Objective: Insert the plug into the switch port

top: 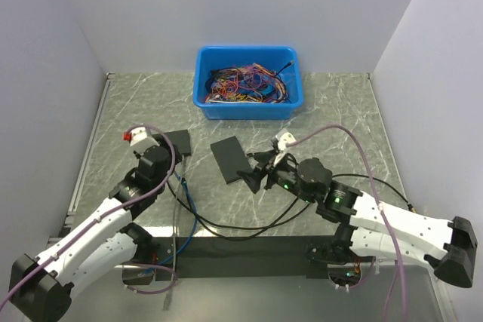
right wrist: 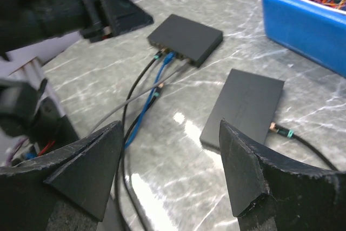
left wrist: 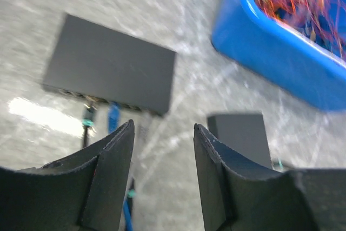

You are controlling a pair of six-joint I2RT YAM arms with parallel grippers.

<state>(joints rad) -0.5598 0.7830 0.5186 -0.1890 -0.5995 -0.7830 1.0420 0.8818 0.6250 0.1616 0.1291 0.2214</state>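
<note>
From the right wrist cam, the right gripper (right wrist: 169, 133) is spread wide open with nothing between its fingers. The left gripper (left wrist: 163, 128) is the same deal, open and empty. Closest thing to the right gripper is the loose plug (right wrist: 281, 131), lying flat on the counter (right wrist: 324, 101) just past the tip of its right-hand finger. It's a small connector with a teal-ish boot and a brassy tip on the end of a black cable (right wrist: 311, 147), nose just beside the edge of the plain black slab (right wrist: 243, 106). My read is we're at step one, grabbing the plug, and nothing's picked up yet. The next move looks like the right gripper shifting to its right and dropping so the fingers straddle the plug body. It should pinch behind the tip so the nose sticks out for the insertion. Further out, ahead and left of that gripper, past the slab, sits the switch (right wrist: 186, 35), a flat dark charcoal box. Its port row (left wrist: 102, 98) runs along the long edge facing the arms, just ahead of the left gripper's fingertips. A black lead (left wrist: 86, 118), a blue cable (left wrist: 113, 117) and a grey lead (left wrist: 144, 132) are plugged in side by side. It's too blurry to tell which sockets are free. Farthest back is the blue bin (right wrist: 303, 20) of tangled wires.
</note>
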